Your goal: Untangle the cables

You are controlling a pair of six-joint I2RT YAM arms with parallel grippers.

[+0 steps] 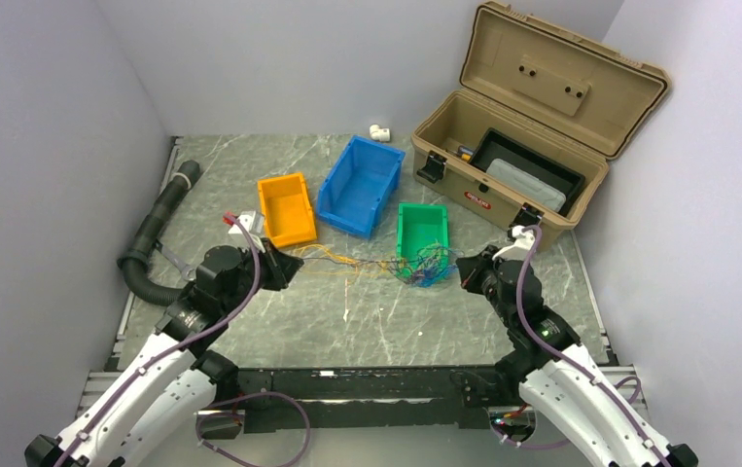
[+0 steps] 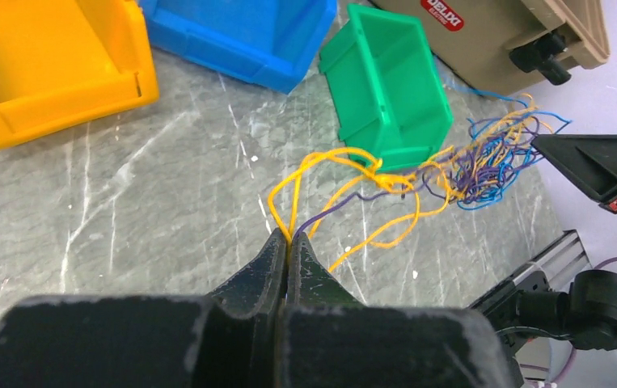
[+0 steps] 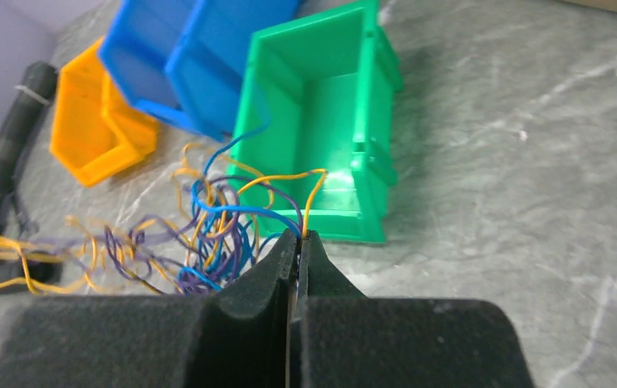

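Cables (image 1: pixel 423 265) span between left claw (image 2: pixel 290 241) and right claw (image 3: pixel 298 237), nipped by both.

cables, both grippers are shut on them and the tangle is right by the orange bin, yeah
No: the tangle of cables is by the green bin, not the orange bin, as the top view shows. The left gripper and right gripper are indeed both shut on them.

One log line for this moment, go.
left pincer: shut on cables | right pincer: shut on cables | cables strung between them, by green bin
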